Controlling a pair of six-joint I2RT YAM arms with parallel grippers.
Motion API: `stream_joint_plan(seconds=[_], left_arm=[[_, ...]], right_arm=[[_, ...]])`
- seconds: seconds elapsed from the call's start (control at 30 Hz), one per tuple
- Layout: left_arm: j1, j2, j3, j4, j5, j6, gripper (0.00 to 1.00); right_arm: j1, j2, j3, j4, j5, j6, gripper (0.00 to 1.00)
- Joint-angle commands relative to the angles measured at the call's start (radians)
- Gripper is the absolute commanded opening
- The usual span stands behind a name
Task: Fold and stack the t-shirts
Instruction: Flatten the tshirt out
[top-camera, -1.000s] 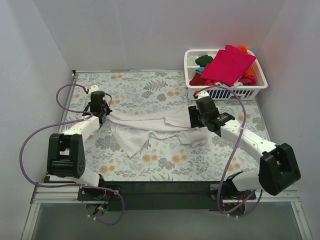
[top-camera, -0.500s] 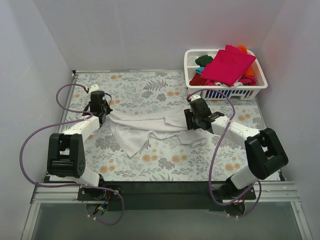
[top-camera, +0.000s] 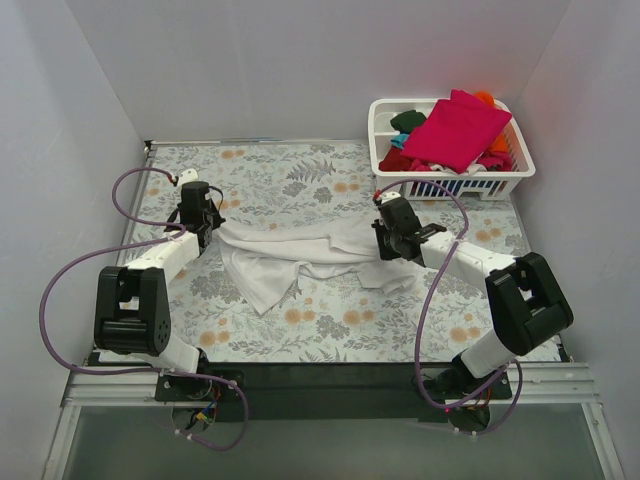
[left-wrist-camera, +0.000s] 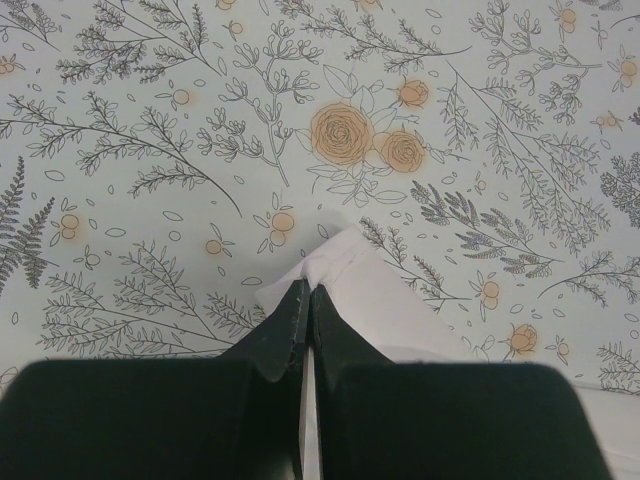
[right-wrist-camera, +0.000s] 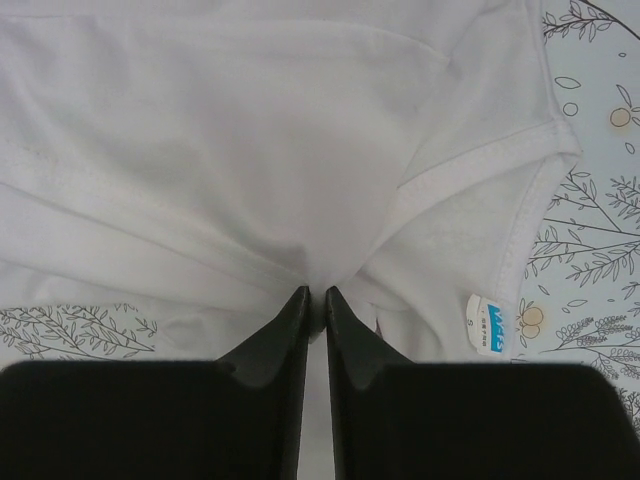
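A large white t-shirt (top-camera: 300, 252) lies crumpled across the middle of the floral table. My left gripper (top-camera: 205, 222) is shut on its left corner, and the wrist view shows the white cloth (left-wrist-camera: 370, 300) pinched between the dark jaws of the left gripper (left-wrist-camera: 306, 290). My right gripper (top-camera: 384, 240) is shut on a pinch of the shirt's right side; in its wrist view the fabric (right-wrist-camera: 250, 180) bunches into the tips of the right gripper (right-wrist-camera: 316, 296), with a blue-and-white label (right-wrist-camera: 486, 324) nearby. More t-shirts, a magenta one (top-camera: 455, 130) on top, fill the basket.
The white slatted basket (top-camera: 518, 172) stands at the back right corner, holding magenta, red, orange, dark green and teal cloth. White walls enclose the table on three sides. Purple cables (top-camera: 125, 205) loop beside both arms.
My right arm has moved left onto the shirt's right side and its jaws have closed on the fabric. The left gripper has kept its hold and place.
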Motion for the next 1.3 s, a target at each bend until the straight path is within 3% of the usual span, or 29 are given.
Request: stream_joint_plan(seconds=[0.0, 0.47, 0.53, 0.7, 0.93, 1.27], left_arm=[[0.006, -0.001, 0.024, 0.013, 0.006, 0.002, 0.00], [0.006, -0.006, 0.024, 0.009, 0.006, 0.003, 0.00], [0.008, -0.007, 0.024, 0.009, 0.008, 0.002, 0.00], [0.006, -0.043, 0.013, 0.029, 0.040, 0.003, 0.00], [0.006, -0.217, 0.013, 0.080, 0.212, -0.046, 0.00], [0.006, -0.434, 0.224, -0.041, 0.385, -0.092, 0.00]], right_arm=[[0.003, -0.006, 0.021, 0.035, 0.027, 0.006, 0.08], [0.003, -0.147, 0.014, -0.058, 0.240, -0.029, 0.06], [0.003, -0.172, 0.018, -0.061, 0.237, -0.039, 0.01], [0.003, -0.218, 0.051, -0.063, 0.165, -0.058, 0.01], [0.003, -0.397, 0.204, -0.091, 0.168, -0.106, 0.01], [0.005, -0.496, 0.507, -0.124, 0.101, -0.196, 0.01]])
